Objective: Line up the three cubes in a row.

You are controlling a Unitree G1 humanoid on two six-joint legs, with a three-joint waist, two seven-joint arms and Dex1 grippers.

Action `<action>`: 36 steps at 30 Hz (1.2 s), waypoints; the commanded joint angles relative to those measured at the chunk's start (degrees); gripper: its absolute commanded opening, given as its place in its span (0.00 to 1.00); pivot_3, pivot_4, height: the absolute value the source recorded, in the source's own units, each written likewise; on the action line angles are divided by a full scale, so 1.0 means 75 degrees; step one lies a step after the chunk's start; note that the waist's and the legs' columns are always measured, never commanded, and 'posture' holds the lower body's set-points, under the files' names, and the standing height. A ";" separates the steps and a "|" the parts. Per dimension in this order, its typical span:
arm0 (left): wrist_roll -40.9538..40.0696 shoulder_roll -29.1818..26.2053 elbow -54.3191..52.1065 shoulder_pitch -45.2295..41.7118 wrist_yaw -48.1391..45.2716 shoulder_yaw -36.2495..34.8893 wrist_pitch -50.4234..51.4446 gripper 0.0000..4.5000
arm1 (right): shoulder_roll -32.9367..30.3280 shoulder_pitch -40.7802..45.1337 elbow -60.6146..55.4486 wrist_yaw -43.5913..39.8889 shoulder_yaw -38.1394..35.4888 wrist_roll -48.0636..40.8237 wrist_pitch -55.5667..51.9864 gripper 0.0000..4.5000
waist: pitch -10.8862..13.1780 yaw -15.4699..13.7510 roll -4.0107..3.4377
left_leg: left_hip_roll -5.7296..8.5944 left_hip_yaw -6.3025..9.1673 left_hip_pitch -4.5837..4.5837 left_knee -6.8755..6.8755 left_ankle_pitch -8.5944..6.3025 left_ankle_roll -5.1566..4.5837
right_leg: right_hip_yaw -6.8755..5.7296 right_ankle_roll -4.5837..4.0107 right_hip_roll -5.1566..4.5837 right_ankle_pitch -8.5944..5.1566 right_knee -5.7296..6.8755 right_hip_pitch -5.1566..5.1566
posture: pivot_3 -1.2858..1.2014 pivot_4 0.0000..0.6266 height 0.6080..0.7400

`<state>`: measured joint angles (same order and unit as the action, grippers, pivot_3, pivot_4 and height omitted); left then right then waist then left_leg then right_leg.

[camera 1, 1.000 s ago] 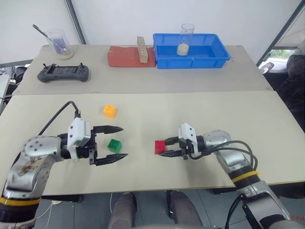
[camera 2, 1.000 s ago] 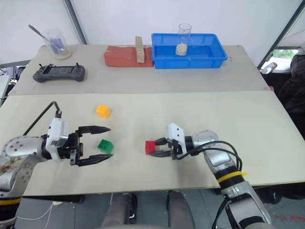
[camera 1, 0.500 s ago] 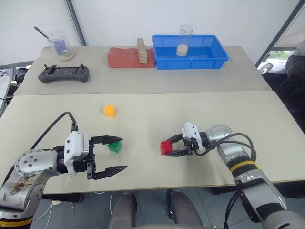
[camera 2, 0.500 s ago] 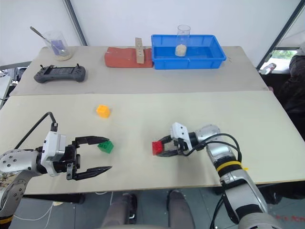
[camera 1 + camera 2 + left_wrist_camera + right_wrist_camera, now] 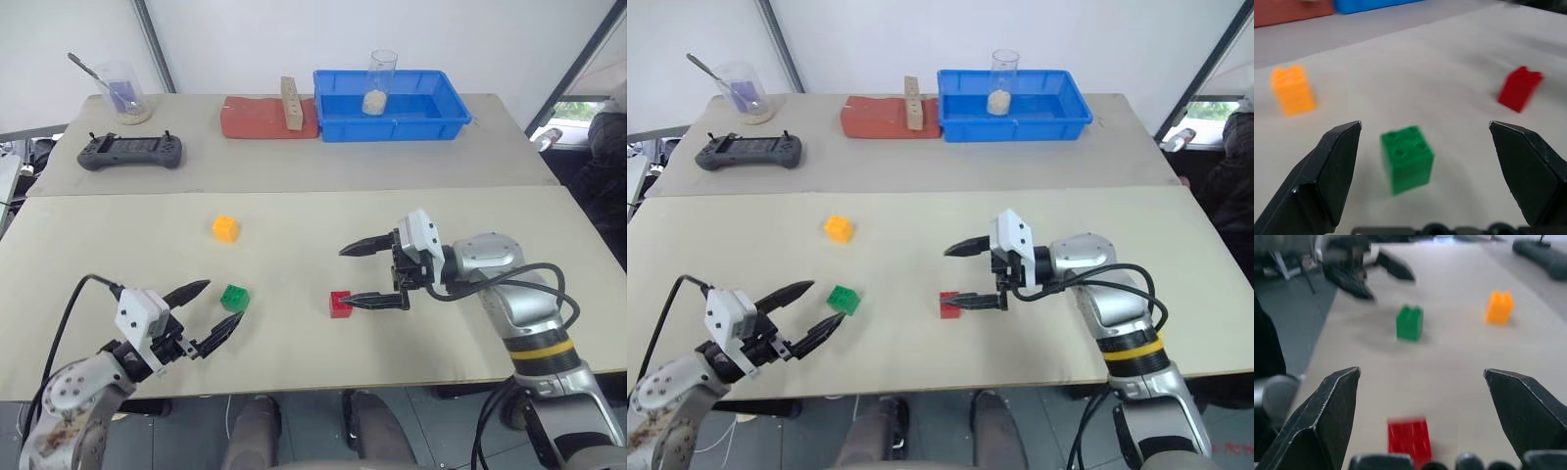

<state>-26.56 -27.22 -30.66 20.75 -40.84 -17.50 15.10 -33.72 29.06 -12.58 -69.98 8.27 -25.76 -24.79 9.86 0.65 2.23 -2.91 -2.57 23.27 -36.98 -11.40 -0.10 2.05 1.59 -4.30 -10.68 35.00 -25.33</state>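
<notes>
Three studded cubes lie on the near beige table. The red cube (image 5: 341, 304) rests alone at the centre, and my right gripper (image 5: 374, 274) hovers open just above and right of it, jaws wide, holding nothing. The green cube (image 5: 234, 297) sits to its left, just ahead of my open left gripper (image 5: 214, 312), which holds nothing. The yellow-orange cube (image 5: 225, 228) lies farther back on the left. In the left wrist view the green cube (image 5: 1406, 157) stands between the spread fingers, apart from both. The right wrist view looks down on the red cube (image 5: 1409, 437).
On the far table stand a blue bin (image 5: 392, 104) with a glass jar (image 5: 381, 81), a red cloth (image 5: 259, 117) bearing a tall wooden block (image 5: 290, 102), a grey controller (image 5: 130, 150) and a beaker with a spoon (image 5: 123, 91). A seam (image 5: 294, 190) divides the tables.
My right gripper opened, let go of the red cube on the table, and rose above it. My left gripper drew back toward the near edge and lowered, still open.
</notes>
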 commanded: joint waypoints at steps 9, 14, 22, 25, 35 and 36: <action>0.1394 0.1250 0.0188 -0.0105 0.1719 0.1271 -0.0570 1.00 | -0.0333 0.0246 -0.1719 0.0849 -0.0353 -0.1283 -0.1650 0.99 | 0.0000 0.0011 0.0003 | 0.0009 -0.0013 0.0005 -0.0029 -0.0003 0.0005 | 0.0005 -0.0001 -0.0014 0.0000 -0.0020 0.0007 | 0.52 0.24 1.00; 0.1804 0.1539 0.0599 -0.0219 0.2144 0.1430 -0.0963 0.94 | -0.0511 0.0286 -0.1839 0.0963 -0.0426 -0.1430 -0.1718 1.00 | 0.0000 0.0017 0.0004 | 0.0007 -0.0007 0.0008 -0.0025 -0.0002 0.0002 | 0.0003 0.0000 -0.0007 0.0000 -0.0007 0.0001 | 0.52 0.24 1.00; 0.1935 0.1447 0.1466 -0.0267 0.1904 0.1503 -0.1771 0.29 | -0.0567 0.0321 -0.1869 0.1123 -0.0421 -0.1515 -0.1774 1.00 | 0.0000 0.0017 0.0004 | 0.0007 -0.0009 0.0028 -0.0016 0.0005 -0.0011 | 0.0003 0.0002 -0.0008 -0.0001 -0.0014 -0.0015 | 0.52 0.24 1.00; 0.1931 0.1320 0.1578 -0.0328 0.1748 0.1518 -0.1999 0.29 | -0.0588 0.0312 -0.1903 0.1206 -0.0444 -0.1529 -0.1784 1.00 | 0.0000 0.0022 0.0004 | 0.0007 -0.0010 0.0025 -0.0016 0.0000 -0.0003 | 0.0003 0.0002 -0.0009 -0.0001 -0.0015 -0.0013 | 0.52 0.24 1.00; 0.0432 -0.1045 0.1719 -0.2393 -0.2314 0.2623 -0.1371 0.29 | -0.1243 -0.0024 -0.2389 0.1258 -0.0935 -0.1917 -0.2073 1.00 | 0.0000 -0.0011 0.0004 | 0.0008 -0.0017 0.0078 -0.0027 0.0003 -0.0006 | 0.0004 -0.0003 -0.0011 0.0003 -0.0007 -0.0065 | 0.52 0.24 1.00; 0.0368 -0.1182 0.2016 -0.2726 -0.2751 0.2779 -0.1321 0.29 | -0.1301 -0.0065 -0.2407 0.1270 -0.0954 -0.1918 -0.2064 1.00 | 0.0000 -0.0004 0.0004 | 0.0008 -0.0021 0.0078 -0.0027 0.0013 -0.0023 | 0.0006 -0.0003 -0.0012 0.0004 -0.0007 -0.0066 | 0.52 0.24 1.00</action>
<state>-21.70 -35.17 -17.40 2.34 -56.02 1.71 4.44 -42.81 28.36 -28.84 -60.65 3.07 -38.72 -39.94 9.86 0.62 2.26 -2.85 -2.73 23.85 -37.18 -11.24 -0.38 2.09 1.57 -4.38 -10.65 34.95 -25.82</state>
